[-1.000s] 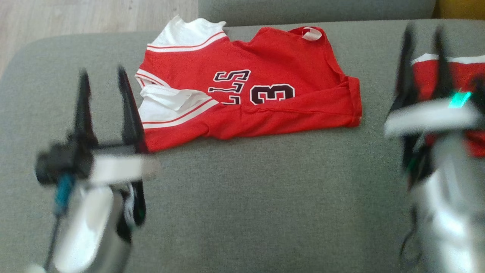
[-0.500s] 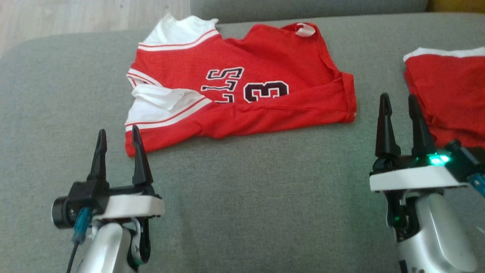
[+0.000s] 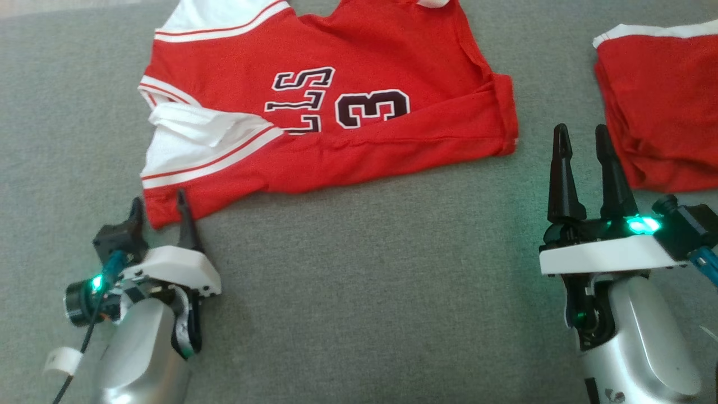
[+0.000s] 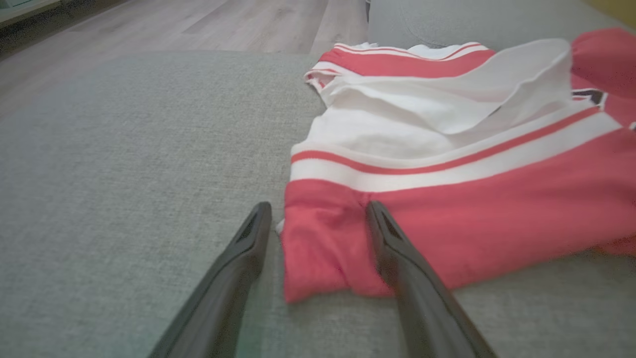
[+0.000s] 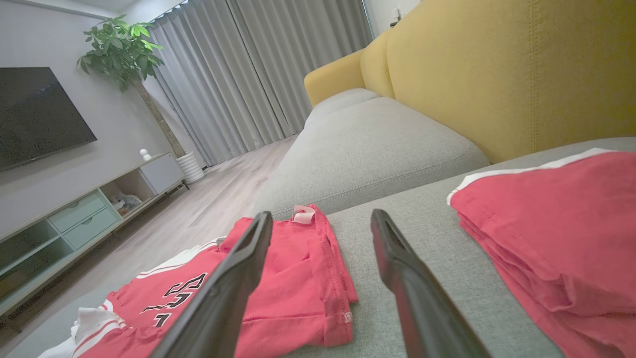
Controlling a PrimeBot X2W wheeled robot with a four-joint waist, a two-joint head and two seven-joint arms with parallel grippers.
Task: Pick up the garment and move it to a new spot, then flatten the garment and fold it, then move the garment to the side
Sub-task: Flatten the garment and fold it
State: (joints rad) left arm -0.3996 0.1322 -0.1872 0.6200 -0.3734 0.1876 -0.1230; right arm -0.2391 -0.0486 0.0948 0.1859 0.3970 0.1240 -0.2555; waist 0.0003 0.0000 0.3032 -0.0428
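The left pincer point(image 3: 159, 203) point(image 4: 318, 206) is standing with fingers apart, holding nothing, straddling the near-left corner of the red jersey point(image 3: 392, 62) point(image 4: 472, 223), which is lying spread and half folded on the grey sofa seat point(image 3: 359, 308); its black, white-edged print is showing a "3" and letters cut by the fold, only "L" and "S" shapes being legible. The right pincer point(image 3: 580, 134) point(image 5: 320, 216) is likewise gaping empty over bare cushion, well apart from the jersey's hem; a folded red cloth point(image 3: 656, 101) point(image 5: 556, 238) is lying just beside it, a yellow backrest point(image 5: 497, 74) rising beyond.
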